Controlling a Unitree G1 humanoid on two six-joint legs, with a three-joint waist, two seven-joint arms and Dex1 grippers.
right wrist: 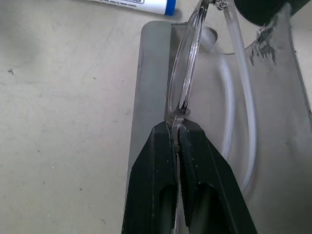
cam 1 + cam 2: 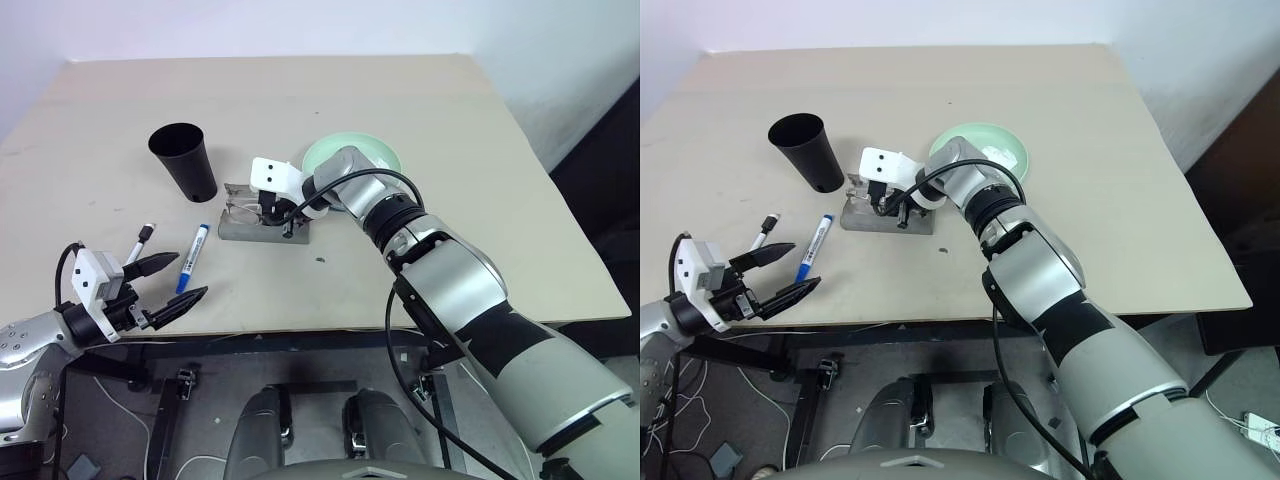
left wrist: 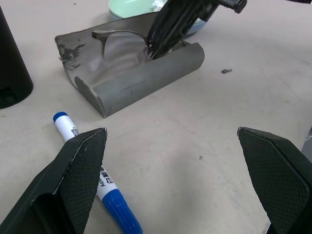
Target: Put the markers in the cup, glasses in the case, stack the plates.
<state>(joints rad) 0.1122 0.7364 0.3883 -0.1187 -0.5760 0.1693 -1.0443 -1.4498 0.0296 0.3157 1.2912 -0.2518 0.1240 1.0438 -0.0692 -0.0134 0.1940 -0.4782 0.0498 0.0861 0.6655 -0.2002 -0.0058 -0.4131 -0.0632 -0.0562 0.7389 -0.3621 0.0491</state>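
Observation:
The grey case (image 2: 240, 229) lies open in the middle of the table. My right gripper (image 1: 176, 132) is shut on the bridge of the glasses (image 1: 184, 83), which are tilted with their lenses inside the case. The black cup (image 2: 183, 160) stands upright, back and left of the case. A blue-capped marker (image 2: 192, 258) lies left of the case, and a second slim pen with a dark tip (image 2: 142, 240) lies further left. My left gripper (image 2: 170, 283) hovers open near the front edge, just short of the marker (image 3: 92, 170). The mint green plate (image 2: 330, 150) sits behind the case.
Something white lies in the mint plate (image 2: 975, 140). The table's front edge (image 2: 300, 328) runs nearer to me than the fingers of my left gripper. My right arm (image 2: 440, 260) reaches across the table's right half to the case.

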